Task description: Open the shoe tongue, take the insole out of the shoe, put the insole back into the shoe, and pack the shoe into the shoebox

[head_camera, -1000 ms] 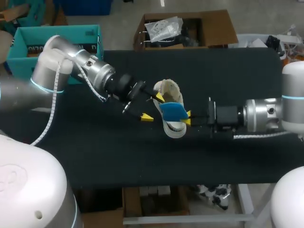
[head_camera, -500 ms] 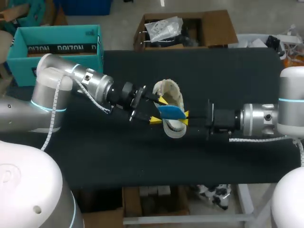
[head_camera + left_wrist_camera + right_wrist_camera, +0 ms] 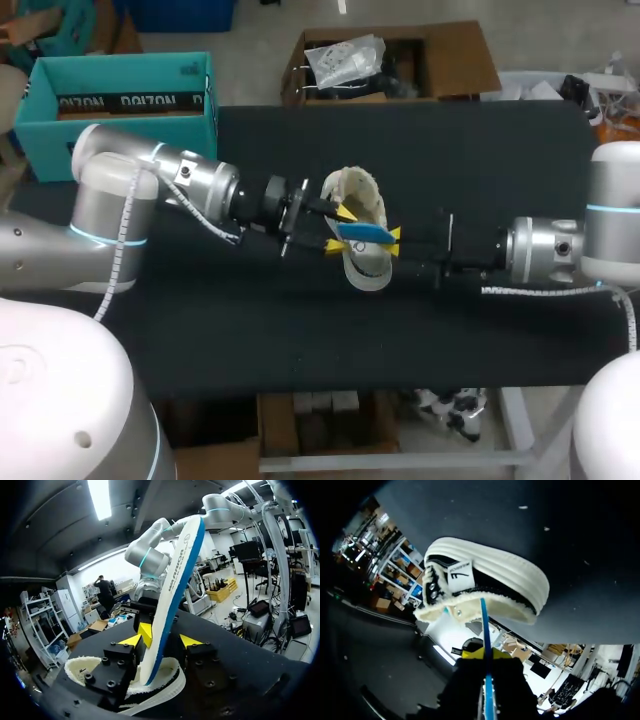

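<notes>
Black table (image 3: pixel 480 330), shoe (image 3: pixel 362 190) mid-surface, shoebox (image 3: pixel 120 90) well apart; insole (image 3: pixel 362 233) grasped by right gripper (image 3: pixel 395 237), left gripper (image 3: pixel 339 229) closing around it.

White-topped, blue-backed insole (image 3: pixel 362 233), cream shoe (image 3: pixel 358 188) with black trim, black table (image 3: pixel 480 150), teal shoebox (image 3: pixel 120 95).

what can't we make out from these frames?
- Left wrist view: the insole drops behind the collar of the shoe, between the fingers of the left gripper. How deep it sits is hidden.
- Head view: the shoe interior is partly covered by the insole and both grippers.
- Right wrist view: the right gripper is mostly lost in shadow. Only yellow slivers show beside the edge-on insole.
</notes>
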`<state>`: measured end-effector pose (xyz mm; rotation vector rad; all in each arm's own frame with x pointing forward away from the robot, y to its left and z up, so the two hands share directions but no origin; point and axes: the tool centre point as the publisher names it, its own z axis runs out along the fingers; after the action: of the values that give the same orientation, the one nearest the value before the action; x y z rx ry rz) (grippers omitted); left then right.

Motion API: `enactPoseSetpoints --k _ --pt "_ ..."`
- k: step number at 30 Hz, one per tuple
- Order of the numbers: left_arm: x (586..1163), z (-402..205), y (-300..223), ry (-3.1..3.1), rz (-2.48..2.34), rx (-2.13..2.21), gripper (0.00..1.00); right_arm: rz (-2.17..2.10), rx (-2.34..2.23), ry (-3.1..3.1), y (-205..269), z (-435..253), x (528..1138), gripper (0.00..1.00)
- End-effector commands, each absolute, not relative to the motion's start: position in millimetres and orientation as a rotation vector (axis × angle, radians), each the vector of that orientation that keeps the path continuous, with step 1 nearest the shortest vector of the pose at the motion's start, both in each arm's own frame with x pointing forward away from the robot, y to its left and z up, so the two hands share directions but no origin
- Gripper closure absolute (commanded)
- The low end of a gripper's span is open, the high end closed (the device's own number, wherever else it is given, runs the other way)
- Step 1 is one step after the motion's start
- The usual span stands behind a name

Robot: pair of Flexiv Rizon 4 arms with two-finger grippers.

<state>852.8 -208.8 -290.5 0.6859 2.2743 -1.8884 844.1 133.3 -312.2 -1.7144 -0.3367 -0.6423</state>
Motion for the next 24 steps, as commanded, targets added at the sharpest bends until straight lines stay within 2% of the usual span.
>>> enactPoseSetpoints --k 1,2,3,4,6,14,15,16,17,19,24 --pt "854 -293 -212 2.281 -1.88 0.685 0.6 -0.649 -1.679 -0.338 131 -320 848 1.0" --pt "855 -293 -213 2.283 -1.879 0.684 0.62 -0.65 -1.678 -0.337 131 -321 848 1.0" --pt "856 -294 -213 2.286 -1.876 0.683 0.78 -0.649 -1.674 -0.336 130 -322 849 1.0" --pt "856 -295 -213 2.289 -1.874 0.682 0.89 -0.651 -1.671 -0.335 130 -322 849 1.0" --pt "857 -296 -214 2.293 -1.864 0.679 1.0 -0.655 -1.666 -0.334 128 -323 849 1.0" --pt "862 -301 -216 2.31 -1.797 0.728 1.0 -0.663 -1.659 -0.342 128 -322 851 1.0" --pt "862 -301 -217 2.311 -1.789 0.739 1.0 -0.664 -1.662 -0.344 128 -321 851 0.85" --pt "862 -302 -217 2.309 -1.771 0.762 1.0 -0.664 -1.668 -0.344 128 -321 851 0.64" --pt "862 -301 -217 2.309 -1.76 0.786 1.0 -0.664 -1.671 -0.346 128 -320 850 0.58" --pt "863 -301 -218 2.304 -1.727 0.825 1.0 -0.666 -1.68 -0.345 126 -318 848 0.52" --pt "864 -298 -218 2.293 -1.643 0.903 1.0 -0.659 -1.718 -0.335 124 -318 844 0.53"
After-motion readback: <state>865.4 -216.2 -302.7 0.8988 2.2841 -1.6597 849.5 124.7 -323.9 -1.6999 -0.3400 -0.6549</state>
